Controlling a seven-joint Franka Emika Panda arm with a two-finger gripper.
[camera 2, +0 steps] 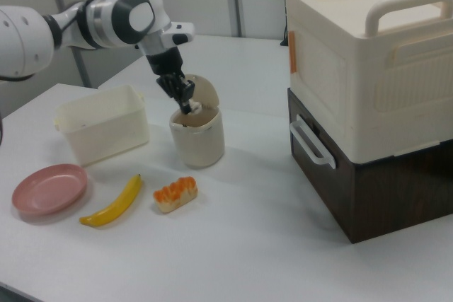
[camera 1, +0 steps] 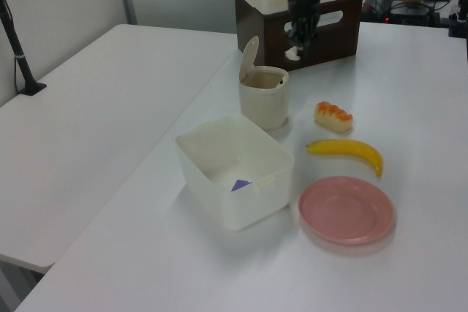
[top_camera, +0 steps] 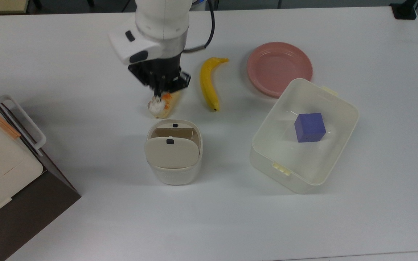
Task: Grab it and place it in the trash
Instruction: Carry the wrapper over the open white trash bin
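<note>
The jaws (top_camera: 157, 98) are pinched tight on the paper wad (top_camera: 155, 106), held in the air above the bench (top_camera: 85, 217), so it can drop into the bin (top_camera: 173, 174). In the top view the wad overlaps the roll (top_camera: 168, 107); in the right view it hangs just over the bin's rim, by the raised lid (top_camera: 171, 153). One each: wad, bin, roll, banana (top_camera: 208, 84), plate (top_camera: 279, 68), tub (top_camera: 343, 108), blue cube (top_camera: 309, 127).

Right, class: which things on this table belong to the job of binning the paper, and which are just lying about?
Part of the job:
paper wad
gripper, shut on it
swing-lid bin

Lying about:
bread roll
banana
pink plate
translucent tub
blue cube
</note>
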